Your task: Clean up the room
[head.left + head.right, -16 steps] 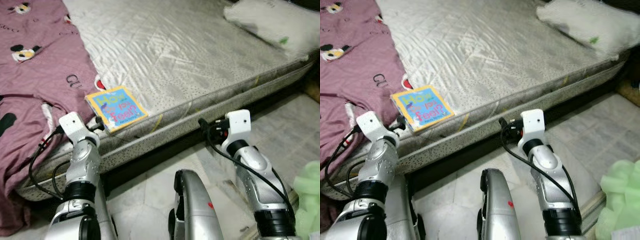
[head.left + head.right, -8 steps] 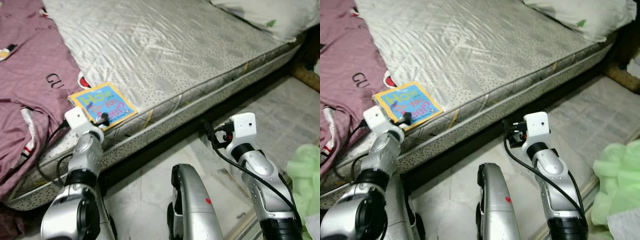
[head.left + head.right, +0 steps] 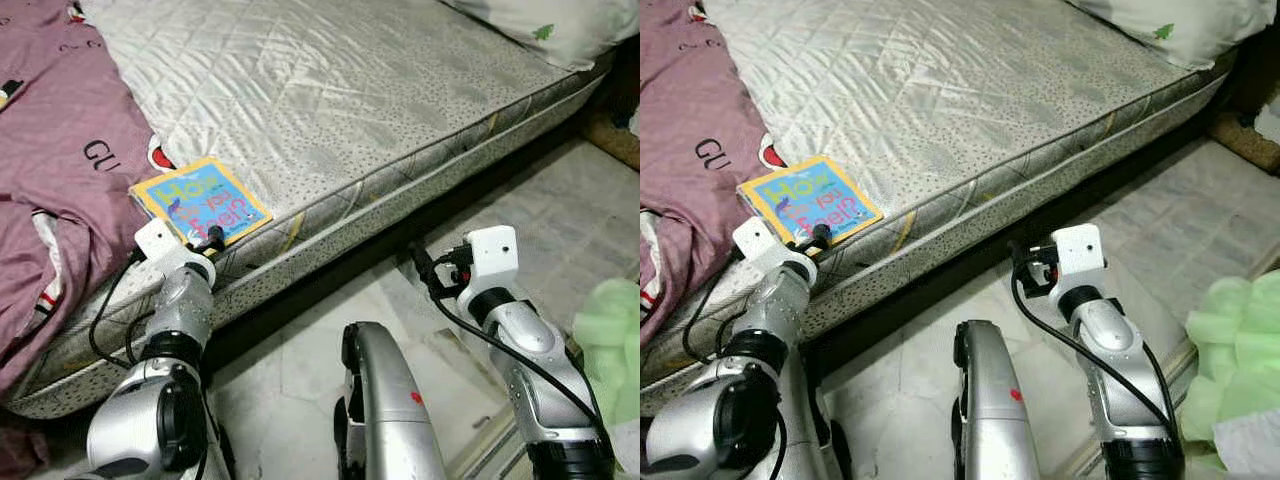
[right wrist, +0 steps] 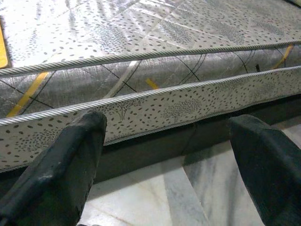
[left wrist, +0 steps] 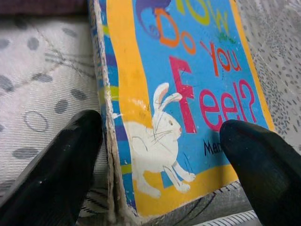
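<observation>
The book [image 5: 188,99] runs off the top edge of the left wrist view, so its title is cut, and the small dark print at its lower right is half covered by a black finger [image 5: 263,165]. At the upper right of the head views, the pillow [image 3: 545,25] is cropped by the frame. The green thing [image 3: 1240,350] at the lower right edge is cut off and cannot be identified.

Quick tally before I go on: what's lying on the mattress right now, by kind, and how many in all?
Books: 1, the yellow-and-blue picture book at the mattress edge, between the left gripper fingers.
Bedding covers: 1, the mauve printed cover.
Pillows: 1, the white pillow at the far corner.
Total: 3.
</observation>
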Robot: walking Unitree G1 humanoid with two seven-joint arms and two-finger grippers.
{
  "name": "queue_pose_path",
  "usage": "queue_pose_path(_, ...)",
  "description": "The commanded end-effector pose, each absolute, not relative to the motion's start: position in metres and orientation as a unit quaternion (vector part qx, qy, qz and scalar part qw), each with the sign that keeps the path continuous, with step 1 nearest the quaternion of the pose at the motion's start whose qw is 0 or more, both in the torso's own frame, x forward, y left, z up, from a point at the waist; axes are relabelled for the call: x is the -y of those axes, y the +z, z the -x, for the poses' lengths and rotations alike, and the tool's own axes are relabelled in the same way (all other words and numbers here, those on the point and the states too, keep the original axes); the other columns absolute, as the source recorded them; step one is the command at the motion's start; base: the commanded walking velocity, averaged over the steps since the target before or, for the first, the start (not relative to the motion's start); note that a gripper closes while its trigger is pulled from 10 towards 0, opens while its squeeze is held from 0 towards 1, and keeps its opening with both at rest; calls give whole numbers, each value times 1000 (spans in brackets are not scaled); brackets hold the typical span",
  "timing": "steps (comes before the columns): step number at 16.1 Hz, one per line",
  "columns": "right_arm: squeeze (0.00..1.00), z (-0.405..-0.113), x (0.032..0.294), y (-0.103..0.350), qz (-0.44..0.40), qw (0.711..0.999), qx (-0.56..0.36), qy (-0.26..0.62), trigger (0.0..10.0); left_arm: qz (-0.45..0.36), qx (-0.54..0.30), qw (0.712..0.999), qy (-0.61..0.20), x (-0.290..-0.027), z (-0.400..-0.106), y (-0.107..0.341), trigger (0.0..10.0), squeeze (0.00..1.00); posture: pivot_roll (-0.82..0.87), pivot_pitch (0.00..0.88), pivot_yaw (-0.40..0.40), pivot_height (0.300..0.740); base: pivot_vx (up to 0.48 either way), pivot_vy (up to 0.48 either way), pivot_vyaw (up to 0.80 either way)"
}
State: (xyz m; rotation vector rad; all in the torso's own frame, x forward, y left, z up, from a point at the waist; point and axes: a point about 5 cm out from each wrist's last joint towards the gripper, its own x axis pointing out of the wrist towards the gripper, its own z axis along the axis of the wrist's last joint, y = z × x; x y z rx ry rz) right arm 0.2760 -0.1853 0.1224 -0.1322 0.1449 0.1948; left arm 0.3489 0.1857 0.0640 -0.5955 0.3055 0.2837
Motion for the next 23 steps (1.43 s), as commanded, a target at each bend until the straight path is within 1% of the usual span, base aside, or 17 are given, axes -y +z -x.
queue_pose_path(1,0,-275,193,130,73,992,-63,83,10000,310,-172,927,126,-183,-347,57,10000,0,-288,148,-74,501,0,0,0)
queue_pose_path(3,0,-272,196,132,78,992,-63,79,10000,345,-167,917,109,-185,-350,60,10000,0,-298,146,-75,501,0,0,0)
queue_pose_path(4,0,-271,198,133,81,992,-63,77,10000,357,-172,913,99,-185,-351,60,1412,0,-306,142,-77,501,0,0,0)
queue_pose_path(5,0,-271,199,133,82,992,-63,76,10000,359,-182,911,92,-184,-351,58,0,0,-313,138,-78,501,0,0,0)
queue_pose_path(7,0,-271,199,135,85,992,-60,76,10000,385,-187,900,80,-181,-350,57,0,0,-318,135,-80,501,0,0,0)
queue_pose_path(12,0,-277,195,138,94,991,-53,85,10000,384,-176,903,79,-189,-351,59,0,0,-311,106,-94,501,0,0,0)
queue_pose_path(19,0,-285,190,137,95,990,-45,91,10000,376,-163,908,90,-200,-351,62,0,0,-287,68,-91,501,0,0,0)
queue_pose_path(23,0,-290,187,138,95,990,-39,96,10000,371,-142,913,91,-205,-352,65,0,0,-274,50,-90,501,0,0,0)
